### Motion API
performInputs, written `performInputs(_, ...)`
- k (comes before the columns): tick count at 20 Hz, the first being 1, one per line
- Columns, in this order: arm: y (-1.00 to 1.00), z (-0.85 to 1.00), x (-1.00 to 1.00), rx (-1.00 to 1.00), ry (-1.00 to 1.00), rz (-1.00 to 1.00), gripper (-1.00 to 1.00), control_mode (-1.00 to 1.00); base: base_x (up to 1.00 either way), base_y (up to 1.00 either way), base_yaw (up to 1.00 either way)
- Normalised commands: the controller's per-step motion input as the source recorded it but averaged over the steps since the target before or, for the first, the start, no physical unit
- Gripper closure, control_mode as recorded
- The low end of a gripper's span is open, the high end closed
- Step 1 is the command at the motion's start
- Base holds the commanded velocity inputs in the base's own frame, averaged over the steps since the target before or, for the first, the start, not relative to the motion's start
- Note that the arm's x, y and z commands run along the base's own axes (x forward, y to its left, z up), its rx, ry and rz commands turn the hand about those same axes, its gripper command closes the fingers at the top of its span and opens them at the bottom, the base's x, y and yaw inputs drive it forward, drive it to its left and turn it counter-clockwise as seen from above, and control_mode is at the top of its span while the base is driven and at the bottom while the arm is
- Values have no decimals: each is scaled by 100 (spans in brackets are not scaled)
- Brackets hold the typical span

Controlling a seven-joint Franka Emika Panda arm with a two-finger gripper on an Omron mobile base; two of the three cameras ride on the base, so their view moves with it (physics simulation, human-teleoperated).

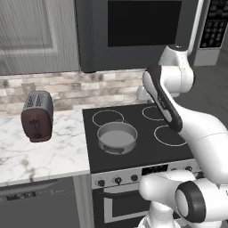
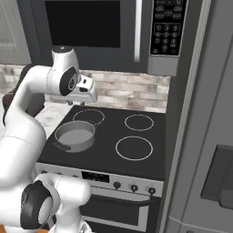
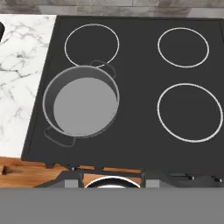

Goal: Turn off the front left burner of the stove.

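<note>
So the gripper hangs high over the stove, probably for an overview before going down to the knobs; can't tell if its jaws are apart or together. A grey pot sits on the front left burner, near-left on the glass, hiding that ring. Count: three bare white rings plus the covered one, one pot, one toaster on the left counter, three knobs left of the display.
</note>
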Motion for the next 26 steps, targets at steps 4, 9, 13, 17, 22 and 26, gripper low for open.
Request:
performInputs(4,0,0,-15,0,0,0,-100,-100,0,0,0)
performInputs(9,1,0,-70,-1,-4,6,-100,-100,0,0,0)
performInputs(13,10,0,-100,-7,-21,13,-100,-100,0,0,0)
performInputs(17,42,-9,-99,-14,-18,14,-100,-100,0,0,0)
performInputs(22,43,-7,-68,-13,-7,11,-100,-100,0,0,0)
performInputs(26,38,-9,-38,-11,0,5,-100,-100,0,0,0)
